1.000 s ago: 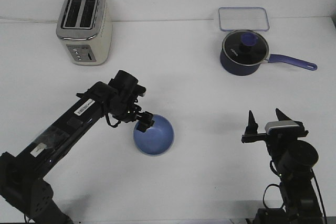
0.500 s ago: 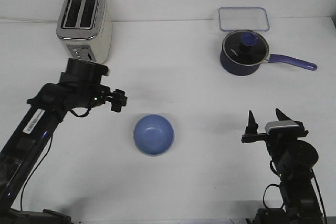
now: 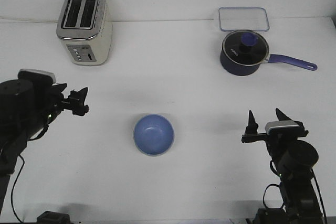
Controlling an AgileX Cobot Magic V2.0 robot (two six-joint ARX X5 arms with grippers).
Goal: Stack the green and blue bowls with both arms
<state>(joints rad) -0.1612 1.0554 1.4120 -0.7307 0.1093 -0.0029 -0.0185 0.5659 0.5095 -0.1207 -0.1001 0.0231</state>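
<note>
The periwinkle blue bowl stands upright on the white table, front of centre, with nothing touching it. The pale green bowl does not show as a separate thing; I cannot tell whether it sits under the blue one. My left gripper is open and empty, raised well to the left of the bowl. My right gripper is open and empty, fingers pointing up, at the front right, far from the bowl.
A cream and chrome toaster stands at the back left. A dark navy saucepan with a lid and a long handle stands at the back right. A clear rectangular lid lies behind it.
My left gripper let go of the blue bowl and pulled back far to the left. The bowl is still sitting flat. The right arm has not moved.
</note>
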